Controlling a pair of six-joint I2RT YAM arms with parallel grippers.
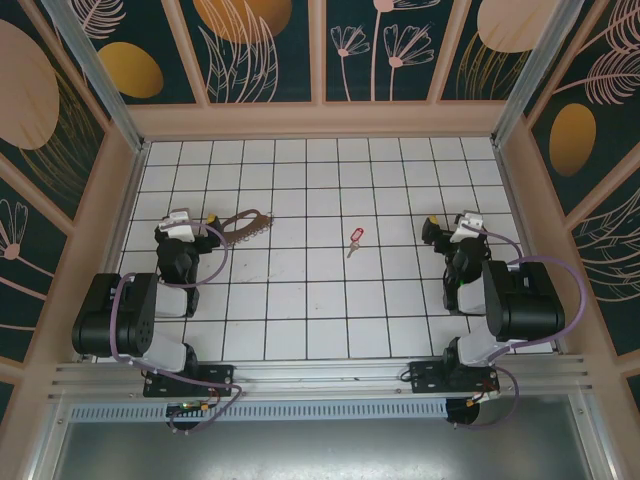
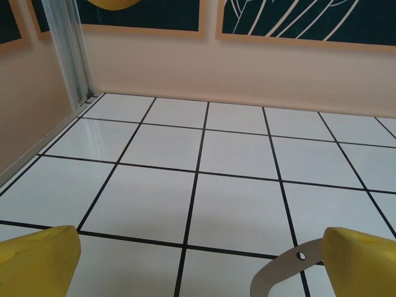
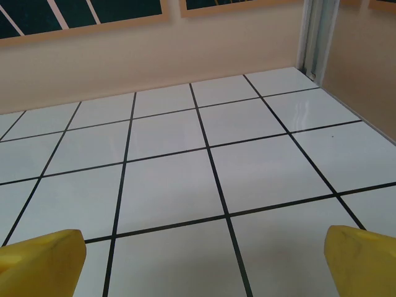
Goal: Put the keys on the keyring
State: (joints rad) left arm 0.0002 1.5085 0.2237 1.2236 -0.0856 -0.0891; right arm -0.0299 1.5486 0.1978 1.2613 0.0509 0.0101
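White tiled tabletop, black grid lines, peach walls w/ floral panels all round. Tagged key lies flat near the tabletop's centre, a bit toward the far edge. Its long axis runs approx near-to-far, red tag at the far end, metal blade at the near end. Keyring is well apart to its left, toward the left edge, long axis roughly left-right, a row of small bumps along one edge.

Left gripper sits just beside the keyring's left end. In the left wrist view a silvery piece w/ a hole shows by its right finger, prob. part of the keyring itself. Right gripper is off to the key's right and is the nearer arm to it.

Both grippers are spread fully wide, nothing between the yellow fingers.
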